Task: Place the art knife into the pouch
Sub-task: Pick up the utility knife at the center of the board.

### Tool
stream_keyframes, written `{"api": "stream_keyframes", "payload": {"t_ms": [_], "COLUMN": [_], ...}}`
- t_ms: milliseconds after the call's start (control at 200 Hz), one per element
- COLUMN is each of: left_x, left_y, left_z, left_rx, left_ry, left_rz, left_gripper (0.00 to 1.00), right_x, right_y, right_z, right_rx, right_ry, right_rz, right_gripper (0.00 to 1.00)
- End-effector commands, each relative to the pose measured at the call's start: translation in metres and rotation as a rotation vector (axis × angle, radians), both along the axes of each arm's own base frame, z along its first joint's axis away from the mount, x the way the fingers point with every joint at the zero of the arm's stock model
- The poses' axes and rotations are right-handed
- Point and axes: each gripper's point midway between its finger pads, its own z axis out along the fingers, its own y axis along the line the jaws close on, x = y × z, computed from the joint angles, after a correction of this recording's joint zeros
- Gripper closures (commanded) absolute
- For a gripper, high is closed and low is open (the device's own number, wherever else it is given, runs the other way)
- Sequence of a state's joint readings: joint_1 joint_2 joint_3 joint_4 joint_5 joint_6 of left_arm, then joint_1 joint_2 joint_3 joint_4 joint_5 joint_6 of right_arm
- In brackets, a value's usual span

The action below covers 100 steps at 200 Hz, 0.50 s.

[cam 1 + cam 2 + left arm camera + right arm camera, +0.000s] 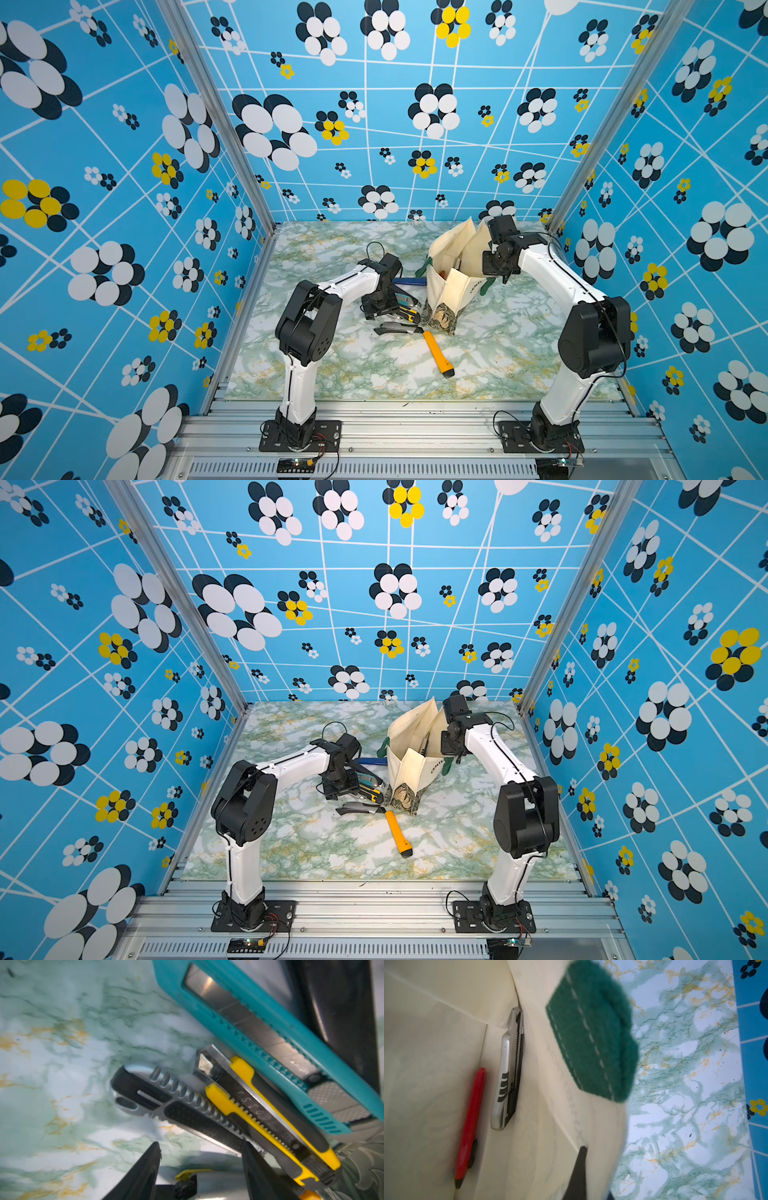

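Observation:
The cream pouch stands open at mid-table, and its dark green handle shows close up. My right gripper is shut on the pouch's cream rim, holding it up. Inside lie a red art knife and a silver one. My left gripper hangs open low over the table, left of the pouch. A silver-black art knife runs up against one finger. Beside it lie a yellow-black knife and a teal one.
An orange knife lies in front of the pouch, pointing toward the front edge. A blue knife lies behind my left wrist. Patterned walls close in the marble table on three sides.

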State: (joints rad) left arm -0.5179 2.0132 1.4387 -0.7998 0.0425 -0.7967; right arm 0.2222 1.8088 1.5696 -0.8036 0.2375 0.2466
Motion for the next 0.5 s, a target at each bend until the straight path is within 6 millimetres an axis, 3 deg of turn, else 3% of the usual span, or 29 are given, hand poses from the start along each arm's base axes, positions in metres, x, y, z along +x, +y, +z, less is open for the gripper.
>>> {"api": "stream_keyframes", "payload": {"t_ms": [0, 140, 260, 285, 495], "left_x": [-0.021, -0.022, -0.02, -0.02, -0.013], "left_y": [0.047, 0.071, 0.086, 0.087, 0.079], "left_z": [-0.032, -0.026, -0.02, -0.018, 0.011], "left_rx": [0.191, 0.21, 0.22, 0.221, 0.148], "left_ry": [0.081, 0.068, 0.062, 0.057, -0.016], "left_rz": [0.027, 0.064, 0.084, 0.083, 0.095], "left_gripper": [0.36, 0.36, 0.43, 0.42, 0.41], "right_x": [-0.009, -0.006, -0.006, 0.001, 0.003], "right_y": [-0.004, -0.002, -0.001, 0.001, 0.002], "right_z": [-0.004, -0.004, -0.01, 0.001, 0.0], "right_rx": [-0.035, -0.028, -0.025, -0.016, -0.009], "right_ry": [0.052, 0.047, 0.061, 0.03, 0.027], "right_rz": [0.013, 0.015, 0.015, 0.014, 0.008], "right_gripper": [1.0, 1.0, 1.0, 1.0, 1.0]}}
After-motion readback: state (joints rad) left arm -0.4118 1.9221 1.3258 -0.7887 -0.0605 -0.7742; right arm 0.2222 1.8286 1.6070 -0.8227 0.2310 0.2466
